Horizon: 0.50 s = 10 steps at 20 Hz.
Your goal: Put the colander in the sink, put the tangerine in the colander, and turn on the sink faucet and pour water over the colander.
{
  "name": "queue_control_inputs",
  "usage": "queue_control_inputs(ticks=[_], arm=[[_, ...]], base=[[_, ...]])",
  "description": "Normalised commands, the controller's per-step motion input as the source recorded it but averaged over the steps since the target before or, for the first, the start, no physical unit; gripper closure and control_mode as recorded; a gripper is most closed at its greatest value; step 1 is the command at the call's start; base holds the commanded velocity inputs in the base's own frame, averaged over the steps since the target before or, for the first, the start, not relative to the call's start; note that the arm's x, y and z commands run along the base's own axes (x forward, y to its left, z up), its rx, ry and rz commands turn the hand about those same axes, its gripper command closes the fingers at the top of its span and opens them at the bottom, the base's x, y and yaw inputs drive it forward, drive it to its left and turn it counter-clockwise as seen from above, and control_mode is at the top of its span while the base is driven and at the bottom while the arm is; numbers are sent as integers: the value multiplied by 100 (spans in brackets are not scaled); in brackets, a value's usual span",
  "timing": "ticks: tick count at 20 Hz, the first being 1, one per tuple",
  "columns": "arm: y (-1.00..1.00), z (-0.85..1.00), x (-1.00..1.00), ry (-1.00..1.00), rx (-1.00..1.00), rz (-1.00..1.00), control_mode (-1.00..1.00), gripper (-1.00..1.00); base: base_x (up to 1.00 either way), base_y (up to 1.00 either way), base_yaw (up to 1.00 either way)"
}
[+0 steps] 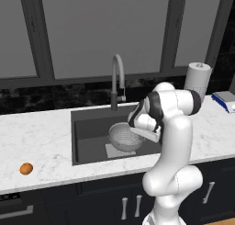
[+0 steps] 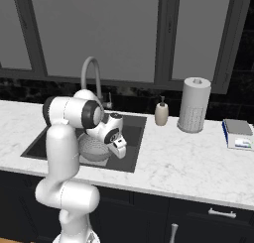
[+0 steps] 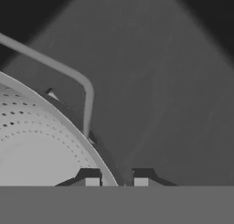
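Hand view: end effector [image 3: 116, 182] clamped on colander [image 3: 36, 145] rim, inside the sink [image 3: 173, 104].

The colander [image 1: 124, 137] is silver-grey with rows of small holes. The sink [image 1: 89, 137] is dark grey, the counter [image 1: 36, 141] white marble. The tangerine [image 1: 26, 169] is orange.

The colander [image 3: 32, 145] pinched by the gripper [image 3: 116, 181] is perforated matt silver metal. Around it, the sink [image 1: 89, 132] is smooth dark grey, set in glossy white marble counter [image 1: 36, 141].
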Motion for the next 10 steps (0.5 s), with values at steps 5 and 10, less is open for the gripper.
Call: queue_control_inputs(ticks=[5,10], arm=[[7,-34,28,0,0,0,-100,100],[5,-37,25,0,0,0,-100,100]], base=[[0,0,0],[0,0,0]])
